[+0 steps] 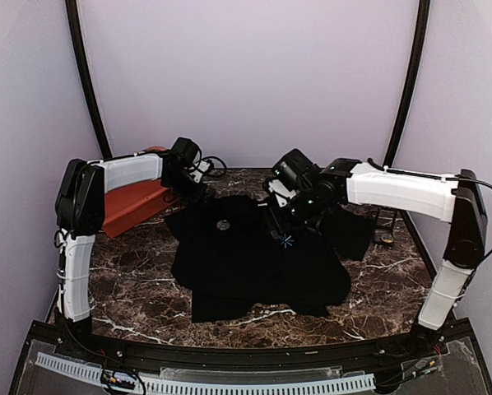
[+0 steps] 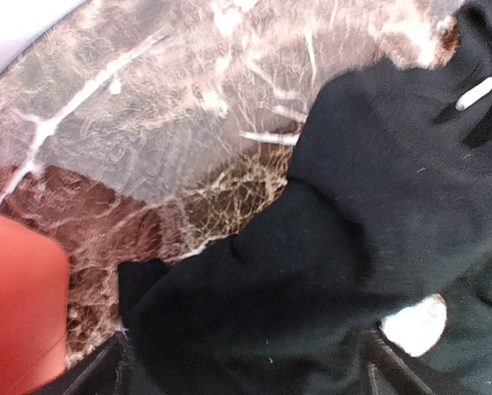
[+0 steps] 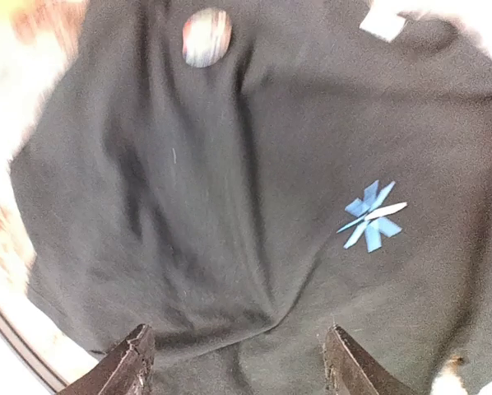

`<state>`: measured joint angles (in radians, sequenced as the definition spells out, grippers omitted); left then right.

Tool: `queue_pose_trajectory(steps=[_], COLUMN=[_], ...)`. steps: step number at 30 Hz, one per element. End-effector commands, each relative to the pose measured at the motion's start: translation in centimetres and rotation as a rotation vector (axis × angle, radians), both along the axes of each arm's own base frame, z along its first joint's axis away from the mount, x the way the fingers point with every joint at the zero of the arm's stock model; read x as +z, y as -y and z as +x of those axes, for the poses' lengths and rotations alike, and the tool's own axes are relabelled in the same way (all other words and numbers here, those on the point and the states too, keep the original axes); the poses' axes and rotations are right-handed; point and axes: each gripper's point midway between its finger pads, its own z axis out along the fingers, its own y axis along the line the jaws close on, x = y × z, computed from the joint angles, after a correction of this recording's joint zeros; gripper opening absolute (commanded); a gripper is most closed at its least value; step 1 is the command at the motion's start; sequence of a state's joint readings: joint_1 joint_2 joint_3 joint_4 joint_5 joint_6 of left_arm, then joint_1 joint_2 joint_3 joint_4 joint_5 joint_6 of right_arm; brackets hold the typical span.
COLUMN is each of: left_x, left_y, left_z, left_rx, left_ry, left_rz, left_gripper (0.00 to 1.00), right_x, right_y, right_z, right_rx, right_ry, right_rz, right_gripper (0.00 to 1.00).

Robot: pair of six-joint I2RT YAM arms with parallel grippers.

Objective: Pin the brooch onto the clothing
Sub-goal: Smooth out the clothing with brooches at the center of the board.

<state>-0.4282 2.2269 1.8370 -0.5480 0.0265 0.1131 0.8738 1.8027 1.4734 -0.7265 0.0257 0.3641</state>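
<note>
The brown marble-patterned tabletop carries a black short-sleeved fabric T-shirt, spread flat and front-up so its chest is reachable. The left gripper sits at the shirt's eleven o'clock corner with its fingers apart astride the sleeve fabric, probably to steady the cloth. The right gripper hovers over the chest, fingers spread and empty. From it, the light-blue starburst print lies at one o'clock. The small round gold-and-grey brooch rests on the shirt near ten o'clock; whether it is fastened I cannot tell.
</note>
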Motion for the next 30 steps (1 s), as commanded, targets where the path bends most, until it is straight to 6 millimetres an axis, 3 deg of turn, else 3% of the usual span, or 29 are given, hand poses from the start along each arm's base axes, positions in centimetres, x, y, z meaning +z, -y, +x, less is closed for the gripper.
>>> queue_pose_trajectory(steps=[1,4,5,6,7,8,9,10,15,23,30], left_x=[8.0,9.7,8.7,9.4,8.1,8.5,7.0,6.8,2.7,-1.3,-2.6], left_y=[0.6,1.5,2.1,2.4,3.1,4.2,4.3,5.3,7.4,7.9,7.5], left_z=[-1.5,-3.8,-5.2,-5.9,-7.5,-8.6,-9.8,-10.9,-14.2,-13.2,-10.9], left_rx=[0.011,-0.020,-0.040,-0.054,-0.078,-0.108,-0.117,-0.138,-0.144,-0.103,-0.067], left_ry=[0.097,0.118,0.096,0.113,0.085,0.096,0.070,0.064,-0.026,-0.048,-0.062], left_rz=[-0.146,-0.162,-0.146,-0.152,-0.132,-0.136,-0.114,-0.116,-0.160,-0.108,-0.103], left_gripper=[0.99,0.99,0.99,0.99,0.99,0.99,0.99,0.99,0.98,0.95,0.96], right_x=[6.8,8.0,7.9,7.7,7.3,6.9,6.3,5.4,3.9,2.5,-2.3], right_y=[2.0,3.5,3.7,3.8,3.6,3.3,2.9,2.5,1.1,-2.0,-5.6], right_z=[3.8,5.4,5.7,6.1,6.2,6.4,6.5,6.7,6.5,3.4,1.7], right_rx=[-0.147,-0.207,-0.215,-0.216,-0.212,-0.208,-0.199,-0.192,-0.168,-0.078,-0.012], right_ry=[0.166,0.206,0.208,0.202,0.194,0.185,0.170,0.150,0.092,0.055,0.061], right_rz=[0.126,0.154,0.159,0.163,0.164,0.162,0.160,0.151,0.173,0.263,0.179], right_gripper=[0.69,0.69,0.69,0.69,0.69,0.69,0.69,0.69,0.67,0.66,0.66])
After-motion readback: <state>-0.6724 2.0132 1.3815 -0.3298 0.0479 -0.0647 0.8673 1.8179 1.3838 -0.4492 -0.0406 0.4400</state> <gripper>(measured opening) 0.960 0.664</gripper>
